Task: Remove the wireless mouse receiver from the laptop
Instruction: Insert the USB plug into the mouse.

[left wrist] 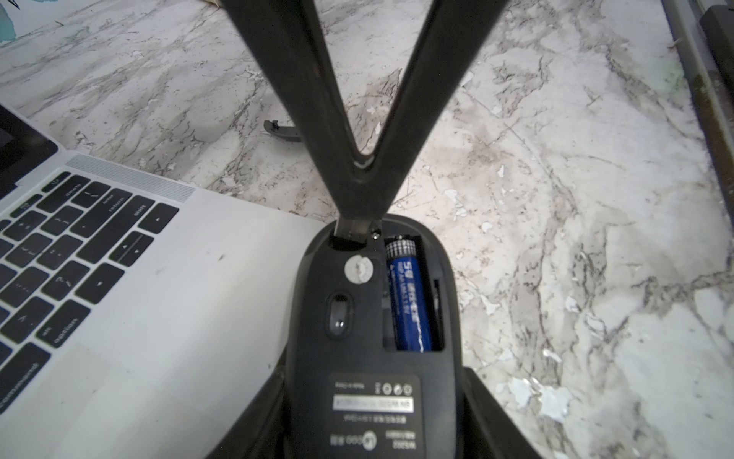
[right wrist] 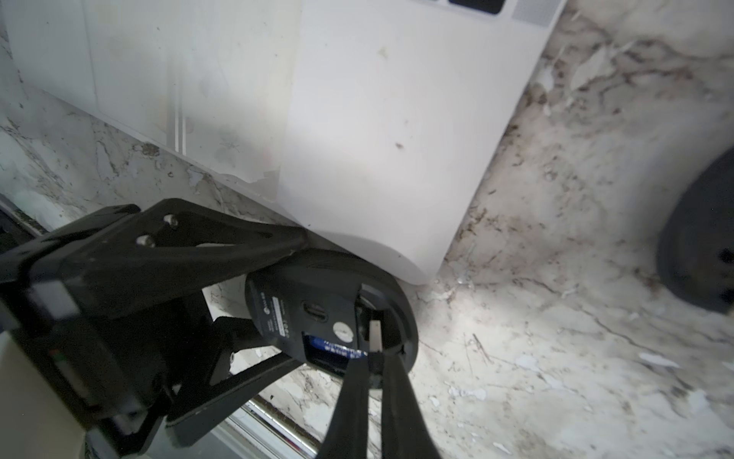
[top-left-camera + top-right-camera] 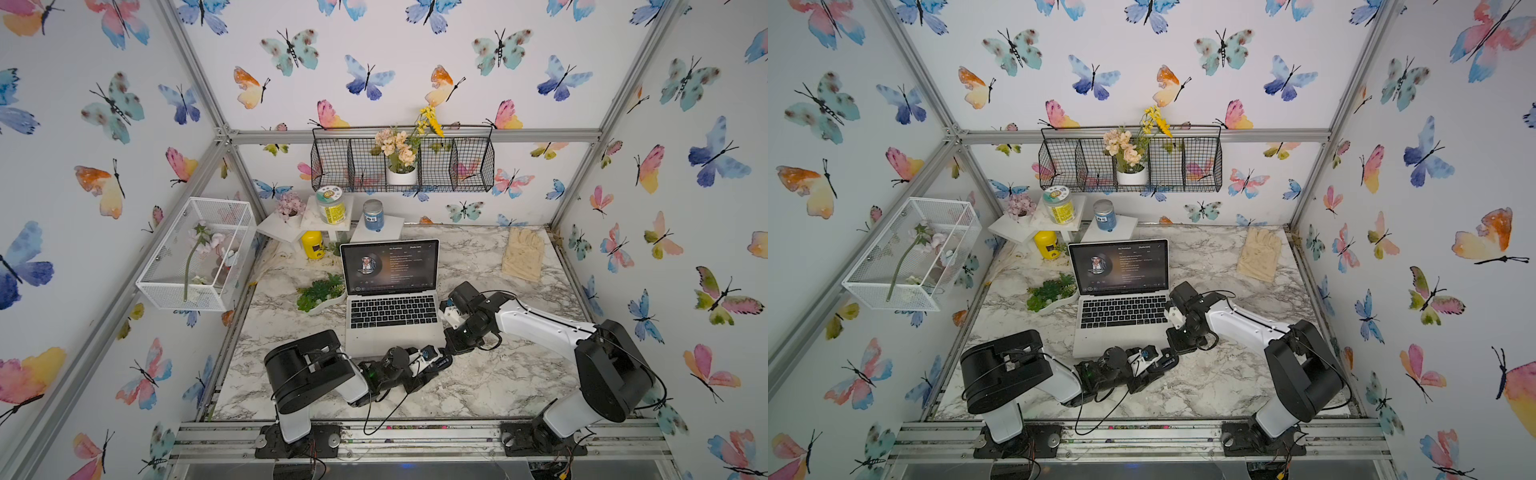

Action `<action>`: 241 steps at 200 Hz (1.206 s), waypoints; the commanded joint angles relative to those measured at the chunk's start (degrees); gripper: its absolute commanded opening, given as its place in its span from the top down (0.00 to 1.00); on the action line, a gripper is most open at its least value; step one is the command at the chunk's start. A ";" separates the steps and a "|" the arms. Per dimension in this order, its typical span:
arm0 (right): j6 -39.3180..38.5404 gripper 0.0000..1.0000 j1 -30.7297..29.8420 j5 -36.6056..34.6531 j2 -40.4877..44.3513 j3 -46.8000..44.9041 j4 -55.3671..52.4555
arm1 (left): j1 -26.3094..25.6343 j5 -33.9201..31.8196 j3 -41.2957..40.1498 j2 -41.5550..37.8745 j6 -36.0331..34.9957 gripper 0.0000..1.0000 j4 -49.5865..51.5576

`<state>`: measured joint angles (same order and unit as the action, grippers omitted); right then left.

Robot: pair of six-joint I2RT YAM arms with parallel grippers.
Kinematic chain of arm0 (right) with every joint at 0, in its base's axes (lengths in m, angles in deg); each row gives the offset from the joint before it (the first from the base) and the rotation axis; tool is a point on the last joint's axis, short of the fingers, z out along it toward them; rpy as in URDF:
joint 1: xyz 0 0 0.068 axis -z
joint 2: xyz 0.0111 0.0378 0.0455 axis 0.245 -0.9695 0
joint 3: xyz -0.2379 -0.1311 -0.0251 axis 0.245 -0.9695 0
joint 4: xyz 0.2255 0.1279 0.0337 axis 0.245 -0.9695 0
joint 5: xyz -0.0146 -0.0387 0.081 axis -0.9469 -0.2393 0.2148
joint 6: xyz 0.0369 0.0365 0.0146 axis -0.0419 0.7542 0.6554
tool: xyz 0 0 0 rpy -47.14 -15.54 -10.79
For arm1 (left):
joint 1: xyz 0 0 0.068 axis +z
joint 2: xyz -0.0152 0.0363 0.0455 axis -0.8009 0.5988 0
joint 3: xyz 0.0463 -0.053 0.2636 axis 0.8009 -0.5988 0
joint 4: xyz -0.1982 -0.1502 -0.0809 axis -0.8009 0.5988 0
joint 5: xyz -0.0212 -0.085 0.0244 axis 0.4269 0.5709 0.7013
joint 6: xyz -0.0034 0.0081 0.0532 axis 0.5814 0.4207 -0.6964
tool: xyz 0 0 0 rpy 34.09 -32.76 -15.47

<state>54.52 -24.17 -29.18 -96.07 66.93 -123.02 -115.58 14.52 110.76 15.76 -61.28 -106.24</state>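
Left wrist view: my left hand (image 1: pixel 373 409) clamps the one mouse (image 1: pixel 357 318), underside up, with one blue battery (image 1: pixel 409 302) exposed. My right hand (image 1: pixel 357 212) is pinched tight on the one wireless mouse receiver (image 1: pixel 349 232), which sits at the mouse's slot, clear of the laptop (image 1: pixel 159 318). Risk: so small a pinch may slip or cock the stub, jamming it or dropping it onto the surface (image 1: pixel 556 198).

Right wrist view: two hands, a single stub. The mouse sits at the laptop's near right corner. Pushing hard could shove the laptop or twist the mouse in its grip.

Top views, both: one laptop, one mouse between the hands. The receiver is too small to make out.
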 commanded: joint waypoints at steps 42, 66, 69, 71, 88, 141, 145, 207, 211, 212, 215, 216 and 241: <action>-2.24 0.98 -0.46 -0.40 -3.14 2.91 -0.79 | -0.21 -2.24 -0.27 0.18 -1.86 0.63 5.75; -3.16 0.98 -0.54 -1.55 -4.19 4.36 -2.26 | -0.34 -2.48 -0.14 0.03 -1.99 0.63 5.91; -3.24 0.98 -0.50 -1.68 -4.34 4.68 -2.47 | -0.30 -2.60 -0.10 0.01 -1.99 0.63 6.07; -3.33 0.98 -0.50 -1.79 -4.39 4.82 -2.59 | -0.34 -2.61 -0.09 0.01 -1.97 0.63 6.08; -3.59 0.98 -0.88 -1.65 -4.92 5.97 -3.16 | -0.44 -2.67 0.08 0.07 -2.14 0.63 6.42; -2.92 0.88 -2.61 -0.40 -6.56 6.63 -2.57 | -0.47 -2.51 0.27 0.31 -2.06 0.65 6.53; -2.76 0.86 -2.65 -0.40 -6.45 6.57 -2.49 | -0.52 -2.46 0.26 0.27 -2.05 0.65 6.52; -1.94 0.64 -2.70 -0.57 -5.03 6.54 -2.24 | -0.47 -3.11 0.70 0.79 -2.14 0.66 7.14; -2.00 0.63 -2.71 -0.56 -4.89 6.48 -2.26 | -0.48 -3.26 0.62 0.72 -2.06 0.67 7.12; -2.01 0.62 -2.75 -0.57 -4.87 6.48 -2.29 | -0.52 -3.29 0.62 0.76 -2.06 0.67 7.09; -2.00 0.61 -2.70 -0.57 -4.80 6.48 -2.30 | -0.48 -3.46 0.54 0.71 -2.02 0.67 7.00; -2.00 0.61 -2.70 -0.57 -4.78 6.43 -2.31 | -0.52 -3.52 0.49 0.71 -1.99 0.67 6.94; -1.41 0.54 -2.74 -3.40 -3.27 6.30 -3.43 | -0.55 -3.85 0.17 0.53 -1.92 0.68 6.66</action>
<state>52.46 -26.75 -30.23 -101.58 72.57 -125.23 -115.91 13.60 111.46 15.65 -62.18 -105.11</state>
